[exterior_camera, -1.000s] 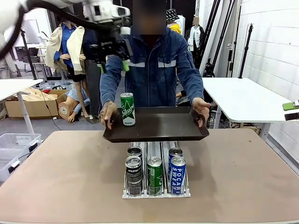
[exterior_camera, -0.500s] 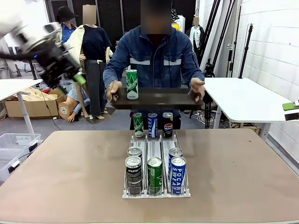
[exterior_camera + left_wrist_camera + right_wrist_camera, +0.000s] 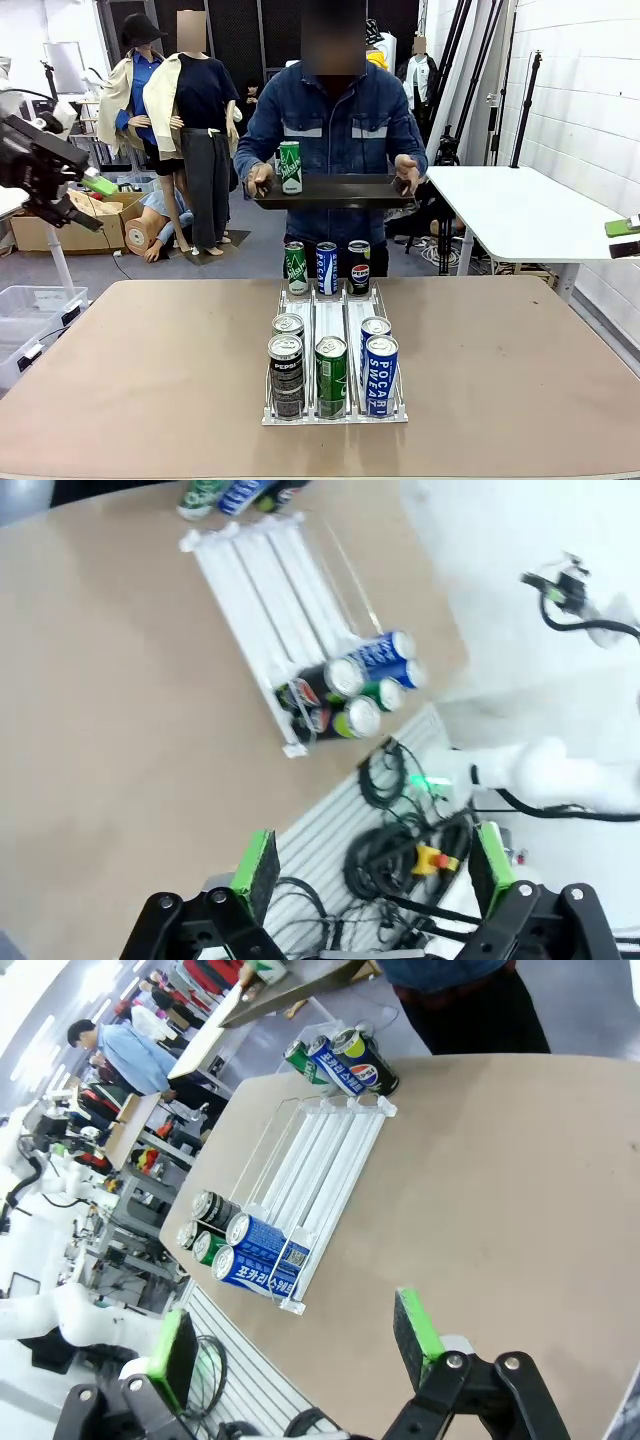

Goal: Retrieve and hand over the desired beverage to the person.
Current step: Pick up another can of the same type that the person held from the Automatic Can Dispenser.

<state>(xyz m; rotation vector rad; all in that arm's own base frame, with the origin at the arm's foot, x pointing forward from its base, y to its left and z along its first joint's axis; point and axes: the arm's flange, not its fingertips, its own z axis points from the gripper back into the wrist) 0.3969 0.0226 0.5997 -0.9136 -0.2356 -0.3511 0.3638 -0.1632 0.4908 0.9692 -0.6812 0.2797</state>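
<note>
The person (image 3: 335, 125) in a blue denim jacket stands at the far side of the table and holds a dark tray (image 3: 345, 190) in both hands at chest height. A green can (image 3: 290, 167) stands upright on the tray's left end. My left gripper (image 3: 92, 200) hangs open and empty off the table's far left, well away from the tray. In the left wrist view the left gripper (image 3: 373, 865) is wide open above the table edge. The right gripper (image 3: 295, 1345) is open and empty too, at the table's right side.
A white can rack (image 3: 335, 330) lies in the table's middle. Several cans fill its near end (image 3: 331, 375), and three stand at its far end (image 3: 327, 268). The rack (image 3: 320, 1150) and its cans (image 3: 345, 685) also show from the wrists. Cables (image 3: 400, 850) lie below the table.
My left arm has swung from above the tray down to the far left, empty. The person has raised the tray with the green can and drawn it back toward the chest.
</note>
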